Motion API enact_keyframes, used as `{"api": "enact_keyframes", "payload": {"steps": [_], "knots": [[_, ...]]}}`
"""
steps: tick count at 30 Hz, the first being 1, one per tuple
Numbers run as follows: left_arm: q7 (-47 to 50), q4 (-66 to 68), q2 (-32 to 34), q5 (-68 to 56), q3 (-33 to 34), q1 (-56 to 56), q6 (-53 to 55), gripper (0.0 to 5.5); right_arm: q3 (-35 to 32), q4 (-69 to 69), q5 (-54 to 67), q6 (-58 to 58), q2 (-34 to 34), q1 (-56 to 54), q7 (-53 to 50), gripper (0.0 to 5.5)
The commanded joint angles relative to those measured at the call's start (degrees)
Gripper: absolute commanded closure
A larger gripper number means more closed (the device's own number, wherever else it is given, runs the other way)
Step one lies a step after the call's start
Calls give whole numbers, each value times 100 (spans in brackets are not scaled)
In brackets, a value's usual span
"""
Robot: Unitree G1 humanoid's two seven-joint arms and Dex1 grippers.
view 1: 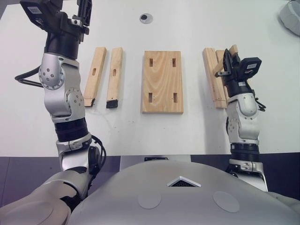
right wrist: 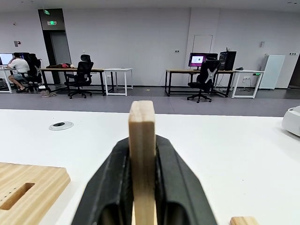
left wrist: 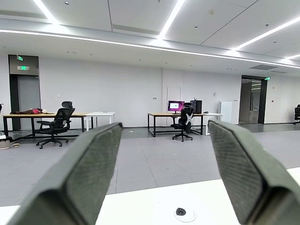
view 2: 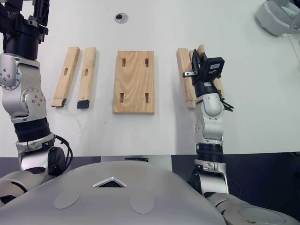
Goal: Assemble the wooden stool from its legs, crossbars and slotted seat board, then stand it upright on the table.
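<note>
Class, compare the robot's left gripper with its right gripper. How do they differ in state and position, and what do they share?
The left gripper is open and empty; the right gripper is shut on a wooden piece. The left gripper is raised at the far left of the table, while the right gripper is by the right-hand wooden pile. Both have two black fingers.

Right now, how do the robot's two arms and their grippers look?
The left arm and right arm are silver-grey rounded segments with black joint bands and black side cables. The left gripper and right gripper are black, two-fingered; the left's pads have fine mesh texture.
</note>
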Motion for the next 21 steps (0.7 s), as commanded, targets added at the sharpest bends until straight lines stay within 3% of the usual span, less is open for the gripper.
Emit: {"api": "enact_keyframes", "payload": {"steps": [1, 7, 8, 17, 21], "knots": [[-39, 29, 134, 35, 8, -41, 96, 212, 44, 844, -72, 841, 73, 617, -46, 509], [-29, 94, 123, 45, 5, -66, 42, 212, -298, 361, 315, 294, 227, 302, -59, 509], [-28, 96, 120, 46, 3, -66, 37, 212, -360, 305, 353, 256, 229, 269, -76, 472], [-16, 170, 89, 61, -6, -134, -44, 212, -46, 77, -160, -174, 104, 143, 189, 306], [-14, 116, 109, 58, 15, -86, -46, 212, 11, -527, -240, 629, -75, 683, 186, 239]]}}
